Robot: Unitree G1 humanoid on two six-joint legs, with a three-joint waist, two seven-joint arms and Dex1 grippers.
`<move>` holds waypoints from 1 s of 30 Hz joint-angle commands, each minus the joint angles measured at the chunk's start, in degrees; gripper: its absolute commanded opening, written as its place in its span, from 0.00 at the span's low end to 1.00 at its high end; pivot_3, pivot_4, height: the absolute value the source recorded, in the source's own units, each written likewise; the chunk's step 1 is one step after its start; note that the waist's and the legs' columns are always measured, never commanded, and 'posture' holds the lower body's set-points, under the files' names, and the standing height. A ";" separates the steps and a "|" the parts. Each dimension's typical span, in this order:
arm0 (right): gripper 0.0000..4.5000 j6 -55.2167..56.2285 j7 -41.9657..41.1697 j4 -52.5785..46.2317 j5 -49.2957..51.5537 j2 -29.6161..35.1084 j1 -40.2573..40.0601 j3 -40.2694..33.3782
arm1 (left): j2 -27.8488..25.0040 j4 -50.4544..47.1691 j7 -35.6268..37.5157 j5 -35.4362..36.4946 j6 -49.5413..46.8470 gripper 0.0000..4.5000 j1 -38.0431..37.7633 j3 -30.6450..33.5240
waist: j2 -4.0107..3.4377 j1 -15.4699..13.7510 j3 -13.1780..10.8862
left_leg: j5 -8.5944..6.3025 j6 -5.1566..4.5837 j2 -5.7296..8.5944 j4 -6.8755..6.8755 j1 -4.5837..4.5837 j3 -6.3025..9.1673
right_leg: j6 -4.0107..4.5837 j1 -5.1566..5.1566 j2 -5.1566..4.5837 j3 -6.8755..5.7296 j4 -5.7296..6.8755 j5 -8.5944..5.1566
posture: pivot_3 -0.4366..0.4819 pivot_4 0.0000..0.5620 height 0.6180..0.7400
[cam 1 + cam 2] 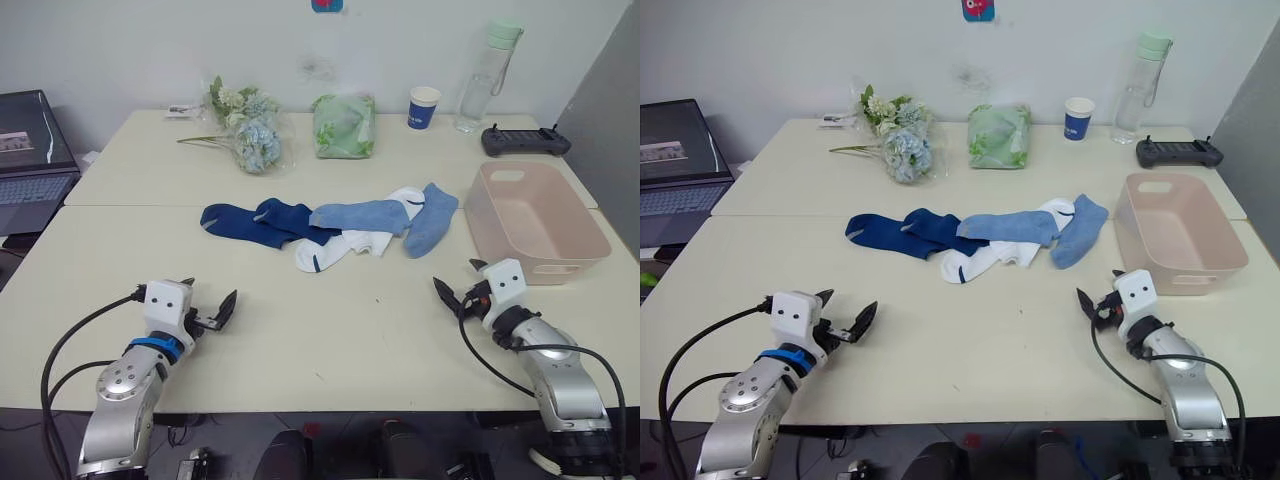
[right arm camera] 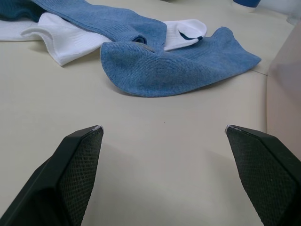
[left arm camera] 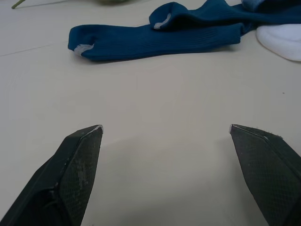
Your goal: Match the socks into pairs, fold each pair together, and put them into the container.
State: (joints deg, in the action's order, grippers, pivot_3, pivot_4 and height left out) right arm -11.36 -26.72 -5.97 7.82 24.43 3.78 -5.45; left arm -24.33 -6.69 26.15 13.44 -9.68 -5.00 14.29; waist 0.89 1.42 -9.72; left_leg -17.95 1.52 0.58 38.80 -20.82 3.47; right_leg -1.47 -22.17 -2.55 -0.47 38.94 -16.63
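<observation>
So the socks point(image 1: 330, 228) lay in one mixed row on the table point(image 1: 320, 330), just beside the pink tub point(image 1: 535, 225), which sat empty. Farthest from the tub were the two navy socks point(image 1: 255, 222), touching each other. Next came a light blue sock point(image 1: 360, 215) lying over the white socks point(image 1: 335, 250), and the other light blue sock point(image 1: 432, 218) was the one nearest the tub.

My left gripper point(image 1: 210, 310) waited low over the bare table, well apart from the tub, with its two fingers spread wide and nothing between them. My right gripper point(image 1: 458, 288) sat just beside the tub's near corner, fingers also wide apart and empty.

No pair was made yet, I think. A good start was to pull one color out first. The navy pair looked easiest for my left gripper, since they lay at the end and little covered them. I had to pinch only one layer of cloth at a sock's end and slide it slowly, or the others would drag along. My right gripper could take the light blue sock by the tub, lifting gently so the white one under it stayed flat.
</observation>
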 commanded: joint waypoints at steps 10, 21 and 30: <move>0.99 -3.49 -2.15 -6.71 4.10 -0.43 5.31 0.22 | -0.65 -6.47 4.62 5.52 -0.28 1.00 3.54 -1.29 | 0.00 0.01 -0.01 | 0.00 0.00 -0.01 0.00 -0.01 0.01 | 0.00 -0.01 0.01 0.00 0.00 0.00 | 0.48 0.27 1.00; 0.99 -8.65 -5.80 -10.82 5.88 2.11 12.12 3.24 | -1.12 6.55 6.18 -6.98 5.03 1.00 23.90 -15.42 | 0.01 -0.12 -0.01 | 0.00 0.01 -0.02 0.01 -0.05 0.02 | 0.02 -0.01 0.19 0.00 -0.07 0.02 | 0.48 0.27 1.00; 0.99 -6.35 -1.63 -9.80 2.98 0.10 10.44 3.41 | 7.41 31.09 -1.83 -16.10 15.06 1.00 39.01 -20.78 | 0.03 -0.07 -0.01 | 0.01 0.02 -0.04 0.03 -0.06 -0.09 | 0.01 -0.09 0.27 -0.03 -0.01 0.03 | 0.48 0.27 1.00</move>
State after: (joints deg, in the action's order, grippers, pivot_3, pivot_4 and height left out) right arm -19.21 -29.52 -14.05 11.49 24.42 14.16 -1.11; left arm -17.47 22.66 25.66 -1.30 2.27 31.99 -6.02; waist 0.92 1.36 -9.73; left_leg -17.94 1.53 0.54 38.83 -20.88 3.39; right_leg -1.47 -22.26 -2.28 -0.50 38.93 -16.60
